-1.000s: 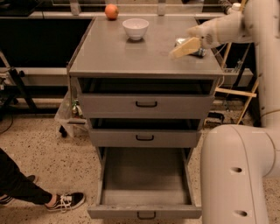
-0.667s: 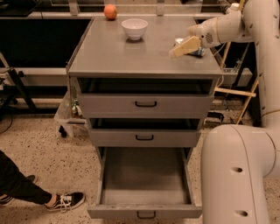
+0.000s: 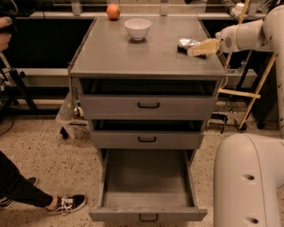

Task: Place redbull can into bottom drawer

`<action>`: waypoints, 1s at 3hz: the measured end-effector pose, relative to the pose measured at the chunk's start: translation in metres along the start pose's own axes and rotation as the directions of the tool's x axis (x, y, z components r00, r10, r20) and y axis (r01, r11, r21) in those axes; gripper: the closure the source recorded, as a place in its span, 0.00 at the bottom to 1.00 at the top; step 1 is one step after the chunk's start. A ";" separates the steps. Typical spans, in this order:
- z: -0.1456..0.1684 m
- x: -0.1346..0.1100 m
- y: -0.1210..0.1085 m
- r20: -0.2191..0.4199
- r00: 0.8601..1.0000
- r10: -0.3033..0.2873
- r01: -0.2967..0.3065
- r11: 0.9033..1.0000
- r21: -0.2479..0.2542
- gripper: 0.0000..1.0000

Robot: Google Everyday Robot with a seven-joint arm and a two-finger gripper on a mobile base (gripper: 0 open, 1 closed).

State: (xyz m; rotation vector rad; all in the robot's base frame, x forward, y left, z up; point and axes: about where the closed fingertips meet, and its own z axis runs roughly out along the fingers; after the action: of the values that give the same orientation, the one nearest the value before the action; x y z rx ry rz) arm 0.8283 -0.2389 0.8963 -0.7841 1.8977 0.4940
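Note:
The redbull can [image 3: 186,43] lies on its side on the grey cabinet top [image 3: 146,55], near the right edge. My gripper [image 3: 202,48] is low over the top just right of the can, at or very near its right end; whether it touches the can is unclear. The bottom drawer [image 3: 148,179] is pulled out towards the camera and its inside looks bare. The two shallower drawers above it stand slightly ajar.
A white bowl [image 3: 137,29] stands at the back middle of the top and an orange fruit [image 3: 113,11] at the back left. A person's leg and shoe [image 3: 66,204] are on the floor at the left. My white base [image 3: 248,181] fills the lower right.
My gripper has shifted to the right along the cabinet top, and the can now shows to the left of it. Bowl, fruit and drawers have not moved.

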 end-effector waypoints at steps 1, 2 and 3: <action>-0.027 0.005 -0.050 0.033 0.997 0.063 -0.067 0.984 0.166 0.00; -0.022 0.004 -0.050 0.039 0.997 0.068 -0.073 0.983 0.167 0.00; -0.001 0.009 -0.046 0.032 0.996 0.085 -0.088 0.985 0.150 0.00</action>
State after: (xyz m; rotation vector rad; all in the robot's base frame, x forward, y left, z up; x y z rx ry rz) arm 0.8575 -0.2751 0.8882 -0.5959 1.9270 0.4058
